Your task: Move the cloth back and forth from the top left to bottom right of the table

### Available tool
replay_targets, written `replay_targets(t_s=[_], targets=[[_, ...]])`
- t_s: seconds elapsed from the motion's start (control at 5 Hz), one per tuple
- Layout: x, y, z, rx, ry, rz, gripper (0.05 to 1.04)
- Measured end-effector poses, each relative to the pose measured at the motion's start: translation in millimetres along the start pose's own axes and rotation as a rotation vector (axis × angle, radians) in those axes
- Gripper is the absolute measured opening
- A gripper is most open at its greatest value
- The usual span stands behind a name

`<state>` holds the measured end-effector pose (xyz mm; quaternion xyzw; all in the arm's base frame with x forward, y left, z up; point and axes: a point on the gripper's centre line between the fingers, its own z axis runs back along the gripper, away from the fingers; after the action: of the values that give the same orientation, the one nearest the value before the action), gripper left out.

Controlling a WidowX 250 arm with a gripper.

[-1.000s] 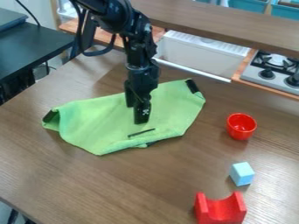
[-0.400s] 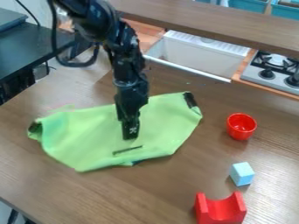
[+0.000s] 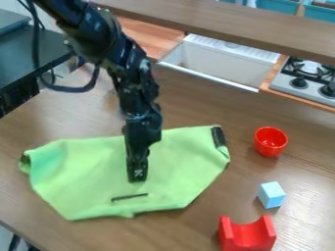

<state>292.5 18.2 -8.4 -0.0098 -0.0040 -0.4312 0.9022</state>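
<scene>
My black gripper points down onto the middle of the green cloth, pressed against it or very close above. The cloth lies spread on the left and centre of the brown table, with dark patches at its left and upper right corners and a short dark strip below the gripper. The fingers are open and not gripping any fabric.
At the right stand a red cup, a light blue block and a red curved block. Behind the table are a white sink and a stove; a dark table stands at the upper left.
The gripper has moved toward the table's front edge and slightly left, and the cloth has slid along with it. The red cup and both blocks have stayed put.
</scene>
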Motion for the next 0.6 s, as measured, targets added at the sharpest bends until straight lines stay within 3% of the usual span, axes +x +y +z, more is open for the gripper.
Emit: replay_targets(t_s=[0.4,0.6], targets=[[-10.1,-43.0,0.6,-0.040,0.008,-0.088,1.001],[-8.3,-38.3,-0.2,-0.022,0.007,-0.088,1.001]])
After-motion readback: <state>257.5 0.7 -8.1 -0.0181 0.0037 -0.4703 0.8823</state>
